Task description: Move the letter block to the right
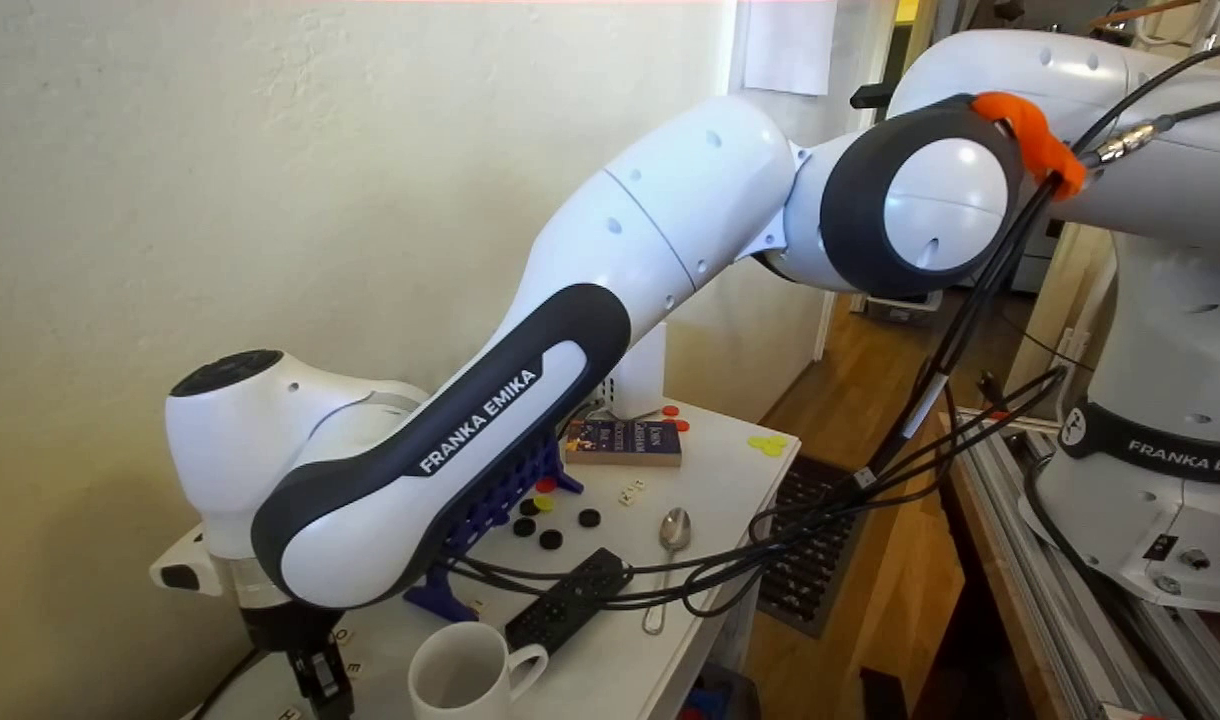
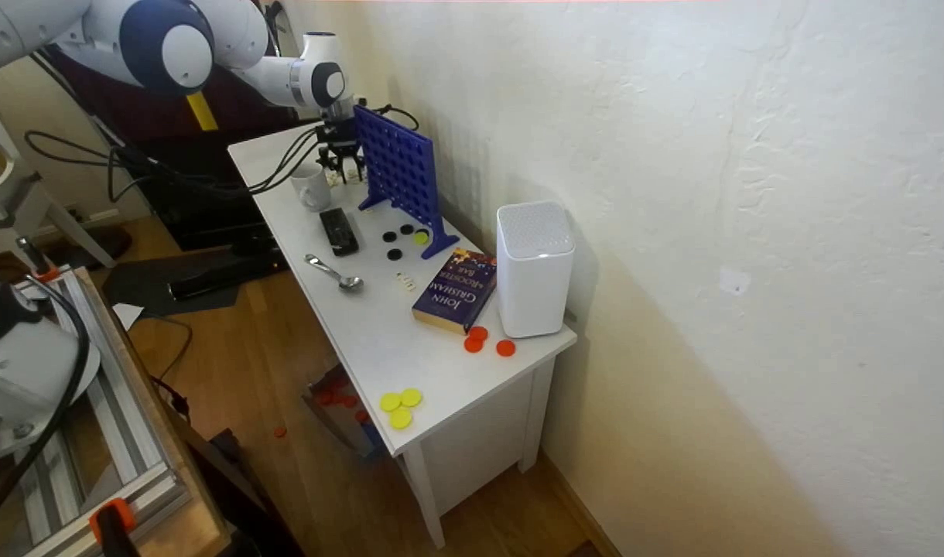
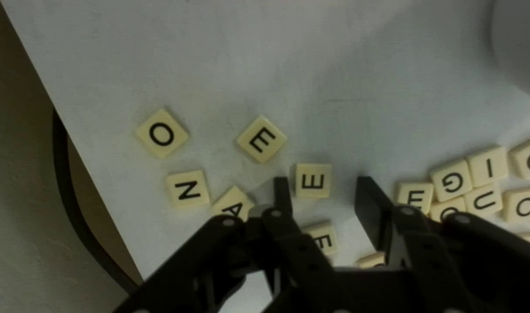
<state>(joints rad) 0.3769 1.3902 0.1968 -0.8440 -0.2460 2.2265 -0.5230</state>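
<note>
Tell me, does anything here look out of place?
Yes: in an exterior view, a small red disc lies on the wooden floor, away from the trio of discs in red on the white table. It looks odd there, perhaps dropped.

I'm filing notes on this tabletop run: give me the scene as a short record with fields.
hand: jaws open, E block showing between them, gap on each side
other letters: O block and N block, face up
remote: lying between white mug and spoon
blue grid frame: standing upright
book: flat, beside tall white box
yellow discs: three together
</note>
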